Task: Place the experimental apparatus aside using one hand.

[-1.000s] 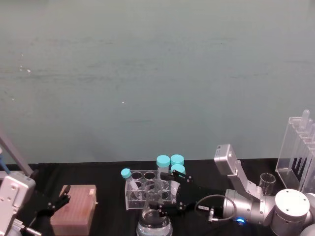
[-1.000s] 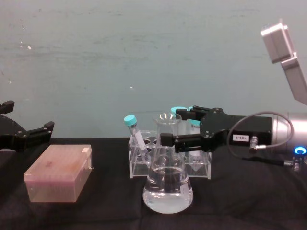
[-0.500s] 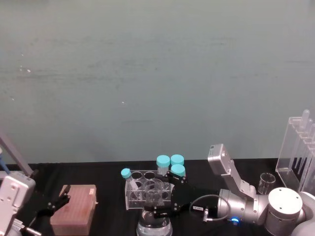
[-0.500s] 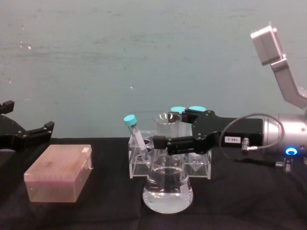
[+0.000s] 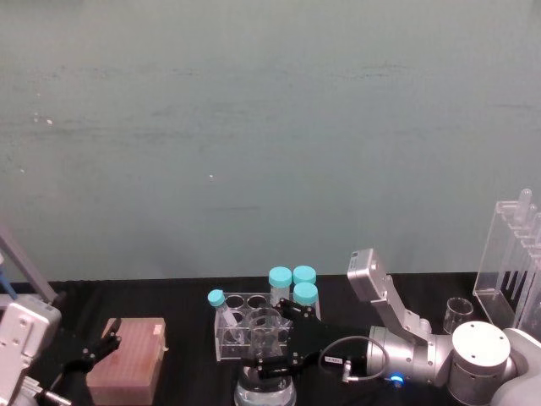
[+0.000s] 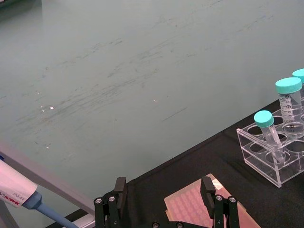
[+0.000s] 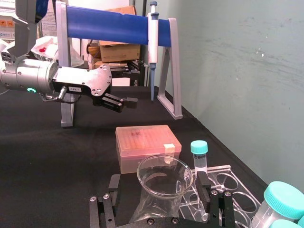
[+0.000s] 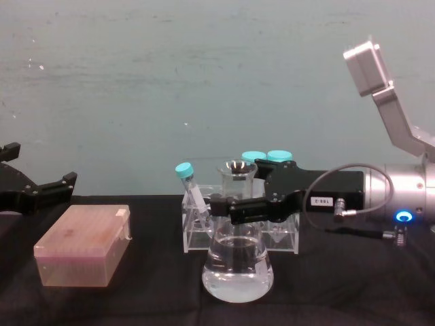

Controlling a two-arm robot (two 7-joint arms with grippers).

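right end effector (image 7: 158, 188) reaches in low from the right and straddles the neck of the conical flask (image 8: 238, 270). its fingers (image 7: 204, 186) stand apart, one on each side of the neck below the rim, with a gap visible on at least one side – not clamped. the flask sits upright on the black surface (image 8: 353, 288), front centre, with clear liquid in its lower body.

left end effector (image 6: 164, 184) hangs spread wide at the far left, above the pink tip box (image 8: 83, 252), idle.

risks, as i judge them:
- the neck is smooth glass and flares at the rim. an off-centre or high close could push the flask sideways before both pads bite, or let it slide down in the grip once lifted.
- liquid load – any tilt or quick swing could slosh it and twist the flask in the pinch.
- the tube rack (image 8: 196, 232) stands just behind the flask, and a teal-capped tube (image 8: 187, 182) leans away from it. the far finger works near that rack, so a drift backward could clip it.
- the small beaker (image 5: 457, 312) and the tall clear stand (image 5: 514, 254) are at the right edge. a low carry that way could strike them.
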